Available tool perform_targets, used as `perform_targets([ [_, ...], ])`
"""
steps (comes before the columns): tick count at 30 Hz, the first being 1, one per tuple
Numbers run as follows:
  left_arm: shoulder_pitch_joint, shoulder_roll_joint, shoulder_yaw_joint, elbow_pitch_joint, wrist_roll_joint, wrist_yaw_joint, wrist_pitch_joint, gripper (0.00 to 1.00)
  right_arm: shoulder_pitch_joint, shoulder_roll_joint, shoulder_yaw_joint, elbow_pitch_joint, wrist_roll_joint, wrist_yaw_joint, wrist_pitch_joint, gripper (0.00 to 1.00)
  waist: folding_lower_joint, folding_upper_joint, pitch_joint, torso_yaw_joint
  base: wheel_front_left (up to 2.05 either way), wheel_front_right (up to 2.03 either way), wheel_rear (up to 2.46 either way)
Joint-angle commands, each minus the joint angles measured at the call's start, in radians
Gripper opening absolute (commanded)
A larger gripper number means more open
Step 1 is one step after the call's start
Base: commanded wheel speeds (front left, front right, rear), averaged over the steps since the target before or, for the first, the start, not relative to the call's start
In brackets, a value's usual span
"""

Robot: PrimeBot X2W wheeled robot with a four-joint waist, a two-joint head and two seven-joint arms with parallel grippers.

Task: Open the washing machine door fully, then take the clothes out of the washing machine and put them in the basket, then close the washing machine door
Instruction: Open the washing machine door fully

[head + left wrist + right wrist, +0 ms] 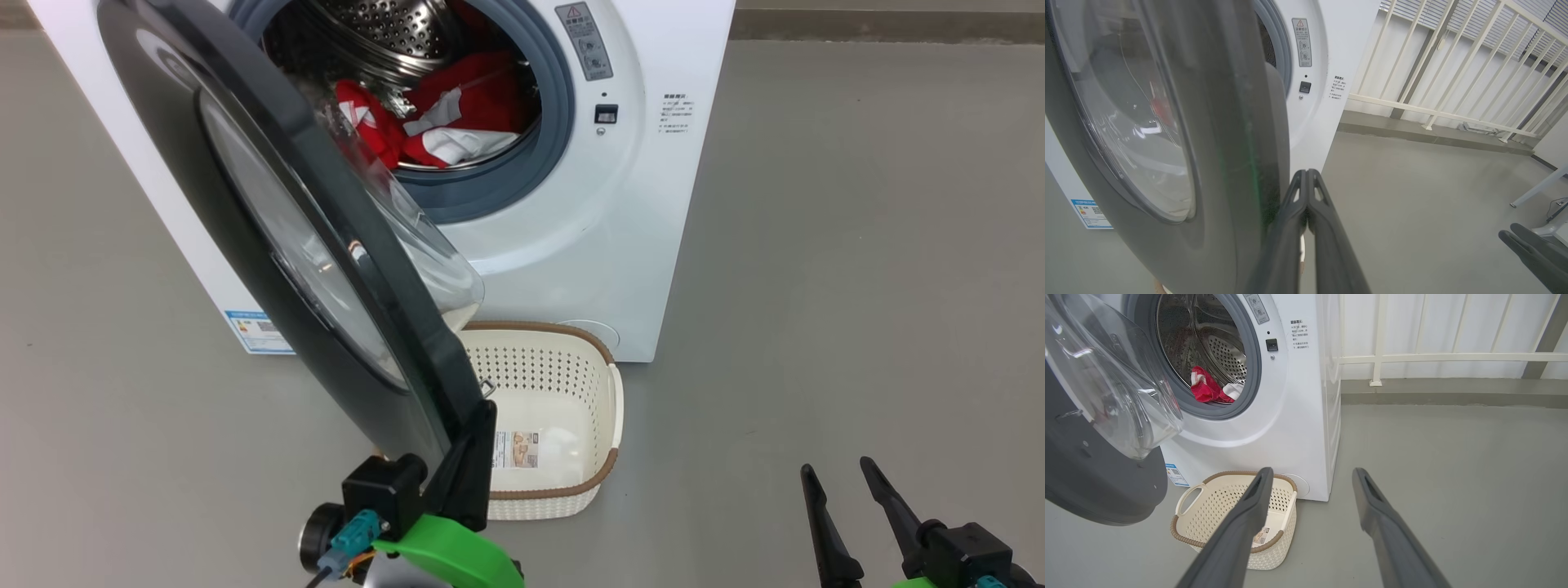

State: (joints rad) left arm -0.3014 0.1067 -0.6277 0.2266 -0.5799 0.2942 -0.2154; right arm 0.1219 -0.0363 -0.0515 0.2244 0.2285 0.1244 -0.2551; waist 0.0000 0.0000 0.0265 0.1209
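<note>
Left gripper (pixel 1306 175), its two fingers pressed flat together with nothing between them, lies along the lower free edge of the washing machine door (pixel 392 318), on the side that faces the drum. Whether the fingers actually touch the rim, I cannot tell; they are just beside it. The door stands roughly square to the front of the washing machine (pixel 637 245), hinged on the robot's left, so by my reckoning it is only about half open. Opening it fully means sweeping it further left, away from the fingers' side, and this arm is plainly the nearer one for that push. Behind the door, the clothes (pixel 482 94) sit red and white in the drum. The basket (pixel 616 400) stands on the floor below the opening, partly under the door's edge. Well off to the right, the right gripper (pixel 834 465) hangs with its fingers spread and nothing in them.
</note>
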Motion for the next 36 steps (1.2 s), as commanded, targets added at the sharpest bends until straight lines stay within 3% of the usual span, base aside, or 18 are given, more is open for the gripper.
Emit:
perform_targets([
  [1, -0.009, 0.039, 0.05, -0.02, 0.007, 0.03, -0.003, 0.0, -0.039, -0.014, 0.021, -0.02, -0.007, 0.006, -0.007, 1.0, 0.0, 0.0, -0.001, 0.001, 0.0, 0.0, 0.0],
  [8, -0.009, 0.044, 0.047, -0.036, 0.011, 0.033, -0.008, 0.0, -0.037, -0.014, 0.018, -0.017, -0.002, 0.006, -0.007, 1.0, 0.0, 0.0, -0.004, 0.007, 0.0, 0.0, 0.0],
  [20, -0.051, 0.045, 0.04, 0.017, 0.01, -0.001, -0.016, 0.0, -0.044, -0.014, 0.02, -0.013, 0.005, 0.006, -0.007, 1.0, 0.0, 0.0, -0.003, -0.013, 0.0, 0.0, 0.0],
  [36, 0.015, 0.075, 0.062, -0.063, 0.042, 0.084, -0.031, 0.0, -0.049, -0.014, 0.009, -0.018, 0.005, 0.006, -0.007, 1.0, 0.0, 0.0, 0.02, 0.043, 0.0, 0.0, 0.0],
])
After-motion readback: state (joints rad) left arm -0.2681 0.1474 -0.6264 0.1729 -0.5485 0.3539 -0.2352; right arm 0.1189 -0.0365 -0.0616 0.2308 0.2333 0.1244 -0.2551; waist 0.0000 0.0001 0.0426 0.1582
